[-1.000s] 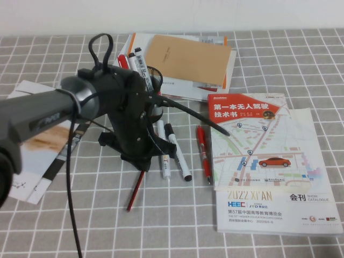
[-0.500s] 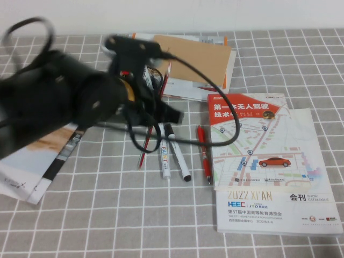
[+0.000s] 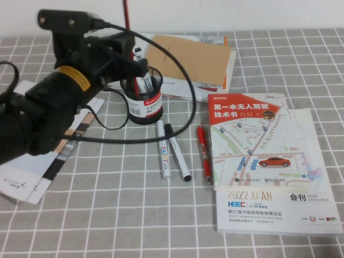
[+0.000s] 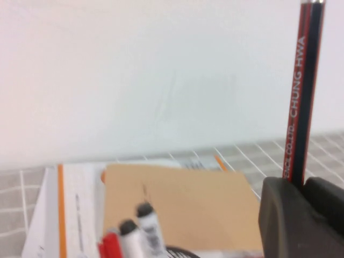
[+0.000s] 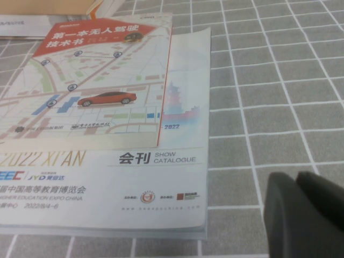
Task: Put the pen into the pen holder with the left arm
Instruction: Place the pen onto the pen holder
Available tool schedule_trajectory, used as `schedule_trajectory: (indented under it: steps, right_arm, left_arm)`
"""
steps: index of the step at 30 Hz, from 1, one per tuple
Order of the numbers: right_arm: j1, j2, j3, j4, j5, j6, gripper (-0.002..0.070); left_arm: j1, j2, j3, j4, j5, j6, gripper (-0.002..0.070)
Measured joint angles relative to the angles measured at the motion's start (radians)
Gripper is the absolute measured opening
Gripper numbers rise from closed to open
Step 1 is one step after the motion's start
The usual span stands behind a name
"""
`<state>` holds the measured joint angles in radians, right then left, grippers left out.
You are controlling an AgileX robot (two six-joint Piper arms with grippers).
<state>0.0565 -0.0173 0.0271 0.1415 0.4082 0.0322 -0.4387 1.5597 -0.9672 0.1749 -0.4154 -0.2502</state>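
My left gripper (image 3: 127, 47) is raised above and just in front of the black mesh pen holder (image 3: 145, 105), which has a red-and-white label band. It is shut on the thin dark-red pen (image 3: 126, 13), which stands upright out of the jaws and runs off the top of the high view. In the left wrist view the pen (image 4: 300, 97) rises straight from between the fingers (image 4: 279, 215). The holder has white markers (image 4: 146, 231) and a red one in it. My right gripper (image 5: 297, 180) hangs over the checked cloth beside the catalogue, fingers together and empty.
Two white markers (image 3: 164, 150) and a thicker red pen (image 3: 203, 153) lie in front of the holder. A map booklet (image 3: 247, 115) lies on a catalogue (image 3: 274, 204) at right. A brown envelope (image 3: 188, 56) on books lies behind. Papers (image 3: 32, 166) lie at left.
My left arm has lifted the pen off the cloth in front of the holder and swung it up and back. The pen now points straight up above the holder.
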Motion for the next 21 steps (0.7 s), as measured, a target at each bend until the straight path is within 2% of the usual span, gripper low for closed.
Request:
schedule_trajectory:
  steps: [7, 10, 21]
  right_arm:
    - [0.000, 0.000, 0.000, 0.000, 0.000, 0.000, -0.0013]
    - [0.000, 0.000, 0.000, 0.000, 0.000, 0.000, -0.0013]
    - [0.000, 0.000, 0.000, 0.000, 0.000, 0.000, -0.0013]
  left_arm:
    - [0.068, 0.149, 0.002, 0.001, -0.302, -0.044, 0.0023]
    - [0.091, 0.203, 0.002, 0.001, -0.378, -0.068, 0.0023]
    - [0.120, 0.338, -0.105, 0.022, -0.411, -0.082, 0.0022]
